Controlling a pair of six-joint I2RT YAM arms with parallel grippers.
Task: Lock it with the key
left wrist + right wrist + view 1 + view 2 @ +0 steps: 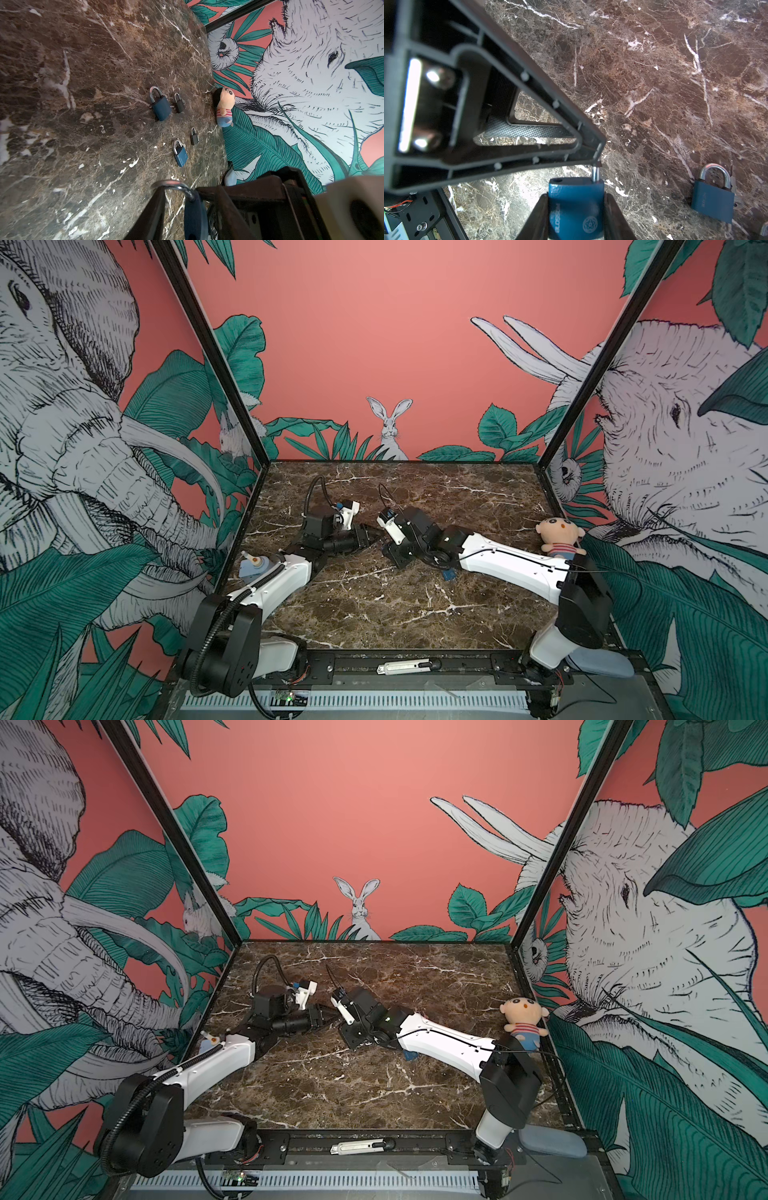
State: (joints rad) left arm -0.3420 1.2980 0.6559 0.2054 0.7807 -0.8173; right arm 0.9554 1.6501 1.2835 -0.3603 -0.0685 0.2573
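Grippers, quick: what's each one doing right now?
Left gripper: at the shackle of the blue padlock; grip cannot be told.
Right gripper: closed on that padlock's body.

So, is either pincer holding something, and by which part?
The right pincer holds a blue padlock by the sides of its body. The left pincer is at its shackle; a grip there cannot be told.

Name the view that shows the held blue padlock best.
Right wrist: the padlock sits close, body and logo clear in the right gripper. Left wrist shows only shackle and body edge; both top views hide it.
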